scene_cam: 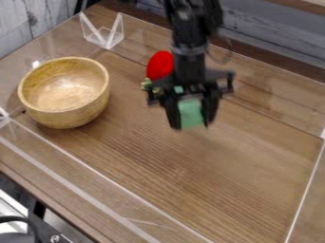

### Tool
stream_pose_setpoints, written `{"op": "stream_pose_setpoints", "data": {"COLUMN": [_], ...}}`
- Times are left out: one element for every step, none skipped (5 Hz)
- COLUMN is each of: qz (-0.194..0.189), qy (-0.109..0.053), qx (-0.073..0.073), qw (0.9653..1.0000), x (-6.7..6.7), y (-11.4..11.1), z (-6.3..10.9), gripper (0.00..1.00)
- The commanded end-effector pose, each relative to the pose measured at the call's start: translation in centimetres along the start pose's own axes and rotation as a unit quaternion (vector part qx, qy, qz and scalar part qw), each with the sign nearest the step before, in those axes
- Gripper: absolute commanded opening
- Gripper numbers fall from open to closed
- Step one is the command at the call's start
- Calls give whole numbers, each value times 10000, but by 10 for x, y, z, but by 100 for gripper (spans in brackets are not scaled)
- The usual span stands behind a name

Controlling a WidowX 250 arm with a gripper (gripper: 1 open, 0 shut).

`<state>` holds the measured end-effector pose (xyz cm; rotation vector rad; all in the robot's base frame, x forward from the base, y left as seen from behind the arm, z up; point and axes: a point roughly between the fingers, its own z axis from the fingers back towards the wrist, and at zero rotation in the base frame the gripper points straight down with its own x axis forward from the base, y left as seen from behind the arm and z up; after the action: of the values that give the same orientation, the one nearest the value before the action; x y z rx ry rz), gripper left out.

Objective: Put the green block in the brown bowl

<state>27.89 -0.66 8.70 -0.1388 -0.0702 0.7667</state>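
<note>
The green block hangs clear above the wooden table, gripped between the black fingers of my gripper, which points straight down and is shut on it. Its lower end is about level with the fingertips. The brown bowl rests at the left of the table, holding nothing, well to the left of the gripper.
A red rounded object with a small light-green piece lies just behind the gripper, partly hidden by the arm. Clear plastic walls border the table at the back left and along the front edge.
</note>
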Motion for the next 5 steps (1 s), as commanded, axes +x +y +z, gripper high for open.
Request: {"op": "stream_pose_setpoints", "data": {"qz": [111, 52, 5, -214, -372], "qy": [-372, -542, -633, -609, -735], "qx": [-237, -226, -219, -291, -226], "qw": [9990, 9983, 9978, 9975, 9963], "x": [19, 34, 44, 57, 82], "y": [7, 25, 40, 45, 70], "z": [41, 54, 60, 73, 81], "gripper": [0, 0, 0, 0, 0]}}
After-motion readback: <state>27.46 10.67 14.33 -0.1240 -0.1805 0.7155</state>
